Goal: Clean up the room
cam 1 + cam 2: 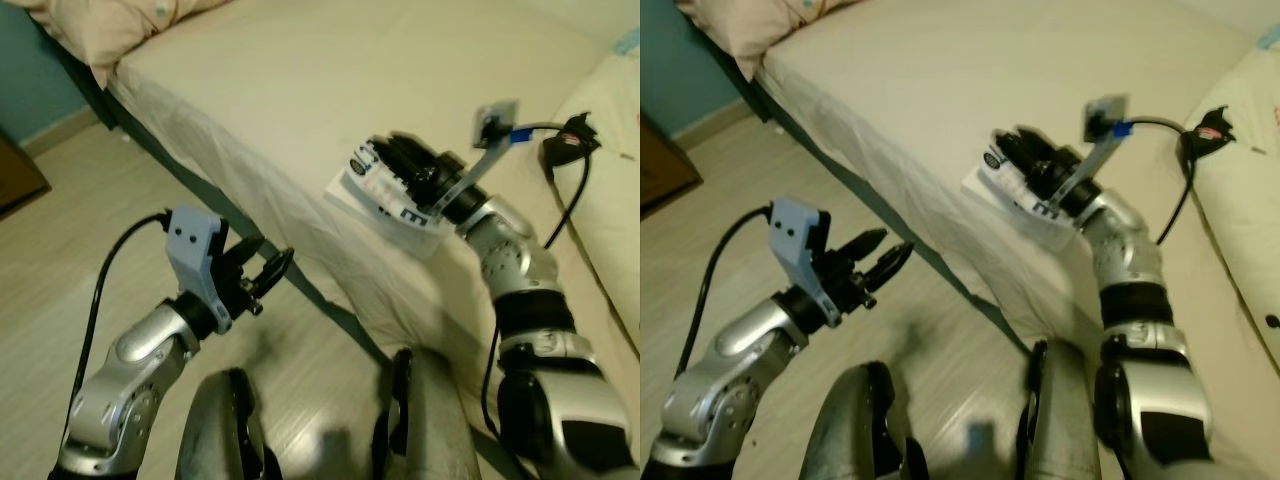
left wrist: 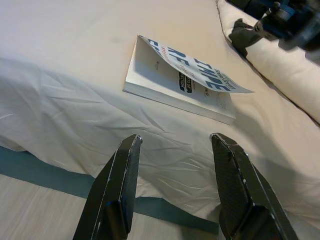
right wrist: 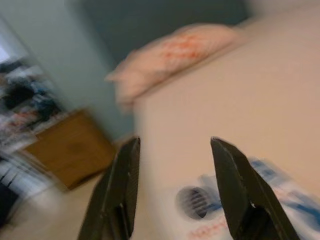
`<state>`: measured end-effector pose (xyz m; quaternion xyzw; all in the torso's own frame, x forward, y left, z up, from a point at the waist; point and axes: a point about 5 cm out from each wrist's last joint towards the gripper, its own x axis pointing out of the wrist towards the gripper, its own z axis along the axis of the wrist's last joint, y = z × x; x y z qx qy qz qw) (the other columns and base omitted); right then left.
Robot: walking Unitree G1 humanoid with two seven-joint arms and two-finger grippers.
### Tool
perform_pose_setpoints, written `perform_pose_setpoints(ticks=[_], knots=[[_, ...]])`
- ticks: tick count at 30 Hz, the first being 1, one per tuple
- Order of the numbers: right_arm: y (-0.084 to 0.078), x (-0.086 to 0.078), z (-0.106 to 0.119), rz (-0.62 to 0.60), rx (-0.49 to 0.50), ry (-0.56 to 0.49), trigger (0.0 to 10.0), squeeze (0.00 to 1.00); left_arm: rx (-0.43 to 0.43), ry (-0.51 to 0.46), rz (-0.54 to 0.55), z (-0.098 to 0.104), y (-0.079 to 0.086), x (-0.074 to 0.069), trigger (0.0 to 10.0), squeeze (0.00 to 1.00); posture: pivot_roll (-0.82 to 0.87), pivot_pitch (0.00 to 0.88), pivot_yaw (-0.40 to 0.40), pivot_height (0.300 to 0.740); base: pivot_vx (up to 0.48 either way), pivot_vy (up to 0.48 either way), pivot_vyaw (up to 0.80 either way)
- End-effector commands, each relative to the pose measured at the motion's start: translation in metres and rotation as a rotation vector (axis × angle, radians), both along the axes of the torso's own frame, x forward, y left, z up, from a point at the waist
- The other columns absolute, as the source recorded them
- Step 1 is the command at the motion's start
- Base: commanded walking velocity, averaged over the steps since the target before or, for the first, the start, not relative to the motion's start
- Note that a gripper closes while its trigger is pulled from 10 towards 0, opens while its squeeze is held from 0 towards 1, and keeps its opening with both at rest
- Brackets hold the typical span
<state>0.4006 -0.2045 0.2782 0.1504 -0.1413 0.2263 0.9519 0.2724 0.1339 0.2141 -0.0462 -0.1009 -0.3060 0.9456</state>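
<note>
Your book (image 2: 176,89) lay near the bed (image 1: 330,90) edge. Your right gripper (image 1: 400,160) hovered over it, fingers apart. Your left gripper (image 1: 262,275) waited spread above the floor (image 1: 90,210).

A white book (image 2: 180,87) lies near the bed's (image 2: 75,45) edge. Its lifted cover carries large blue capital letters, seen at an angle and not readable. Smaller print beneath is too small to read.
</note>
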Motion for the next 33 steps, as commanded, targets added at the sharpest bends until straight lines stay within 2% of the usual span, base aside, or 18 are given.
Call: perform_pose_setpoints(ticks=[1, 3, 4, 5, 7, 10, 12, 13, 14, 15, 16, 17, 18, 24, 29, 32, 33], knots=[[-0.023, 0.002, -0.03, -0.167, -0.011, 0.154, 10.0, 0.0, 0.012, 0.008, 0.003, -0.005, 0.002, 0.0, 10.0, 0.0, 0.02, 0.297, 0.06, 0.536, 0.0, 0.0, 0.0], [-0.048, -0.003, -0.048, -0.306, -0.032, 0.282, 10.0, 0.0, 0.01, 0.01, -0.018, -0.006, -0.001, -0.001, 10.0, 0.0, 0.02, 0.29, 0.057, 0.536, 0.0, 0.0, 0.0], [-0.048, -0.003, -0.048, -0.306, -0.032, 0.282, 10.0, 0.0, 0.01, 0.01, -0.018, -0.006, -0.001, -0.001, 10.0, 0.0, 0.02, 0.29, 0.057, 0.536, 0.0, 0.0, 0.0], [-0.055, -0.005, -0.053, -0.344, -0.033, 0.325, 10.0, 0.0, 0.01, 0.012, -0.025, -0.007, -0.002, -0.001, 10.0, 0.0, 0.02, 0.29, 0.057, 0.536, 0.0, 0.0, 0.0], [-0.072, -0.012, -0.068, -0.398, 0.038, 0.411, 10.0, 0.0, 0.003, 0.022, -0.035, -0.009, -0.004, -0.003, 10.0, 0.0, 0.02, 0.282, 0.058, 0.536, 0.0, 0.0, 0.0], [-0.079, -0.015, -0.075, -0.419, 0.081, 0.442, 10.0, 0.0, 0.001, 0.025, -0.036, -0.011, -0.005, -0.003, 10.0, 0.0, 0.02, 0.282, 0.058, 0.536, 0.0, 0.0, 0.0], [-0.09, -0.021, -0.086, -0.443, 0.189, 0.497, 10.0, 0.0, -0.006, 0.029, -0.034, -0.011, -0.005, -0.003, 10.0, 0.0, 0.02, 0.281, 0.061, 0.536, 0.0, 0.0, 0.0], [-0.09, -0.021, -0.086, -0.443, 0.189, 0.497, 10.0, 0.0, -0.006, 0.029, -0.034, -0.011, -0.005, -0.003, 10.0, 0.0, 0.02, 0.281, 0.061, 0.536, 0.0, 0.0, 0.0], [-0.093, -0.024, -0.093, -0.424, 0.259, 0.529, 10.0, 0.07, -0.01, 0.03, -0.031, -0.011, -0.004, -0.002, 10.0, 0.0, 0.02, 0.282, 0.068, 0.536, 0.0, 0.0, 0.0], [-0.093, -0.024, -0.093, -0.424, 0.259, 0.529, 10.0, 0.07, -0.01, 0.03, -0.031, -0.011, -0.004, -0.002, 10.0, 0.0, 0.02, 0.282, 0.068, 0.536, 0.0, 0.0, 0.0], [-0.096, -0.028, -0.103, -0.424, 0.326, 0.577, 10.0, 0.85, -0.011, 0.031, -0.03, -0.011, -0.002, -0.002, 10.0, 0.0, 0.03, 0.285, 0.072, 0.536, 0.0, 0.0, 0.0], [-0.096, -0.028, -0.103, -0.424, 0.326, 0.577, 10.0, 0.85, -0.011, 0.031, -0.03, -0.011, -0.002, -0.002, 10.0, 0.0, 0.03, 0.285, 0.072, 0.536, 0.0, 0.0, 0.0], [-0.098, -0.032, -0.112, -0.438, 0.364, 0.616, 10.0, 1.0, -0.011, 0.032, -0.03, -0.01, -0.001, -0.002, 10.0, 0.0, 0.03, 0.286, 0.074, 0.536, 0.0, 0.0, 0.0], [-0.095, -0.039, -0.137, -0.457, 0.386, 0.735, 10.0, 1.0, 0.005, 0.031, -0.036, -0.009, 0.002, -0.002, 10.0, 0.0, 0.05, 0.303, 0.088, 0.536, 0.0, 0.0, 0.0], [-0.091, -0.039, -0.139, -0.444, 0.387, 0.746, 10.0, 1.0, 0.013, 0.03, -0.033, -0.008, 0.004, -0.003, 10.0, 0.0, 0.07, 0.317, 0.091, 0.536, 0.0, 0.0, 0.0], [-0.087, -0.037, -0.139, -0.421, 0.416, 0.739, 10.0, 1.0, 0.016, 0.028, -0.029, -0.007, 0.005, -0.003, 10.0, 0.0, 0.07, 0.322, 0.091, 0.536, 0.0, 0.0, 0.0], [-0.086, -0.037, -0.139, -0.421, 0.465, 0.731, 10.0, 1.0, 0.017, 0.025, -0.029, -0.006, 0.005, -0.004, 10.0, 0.0, 0.08, 0.336, 0.087, 0.536, 0.0, 0.0, 0.0]])
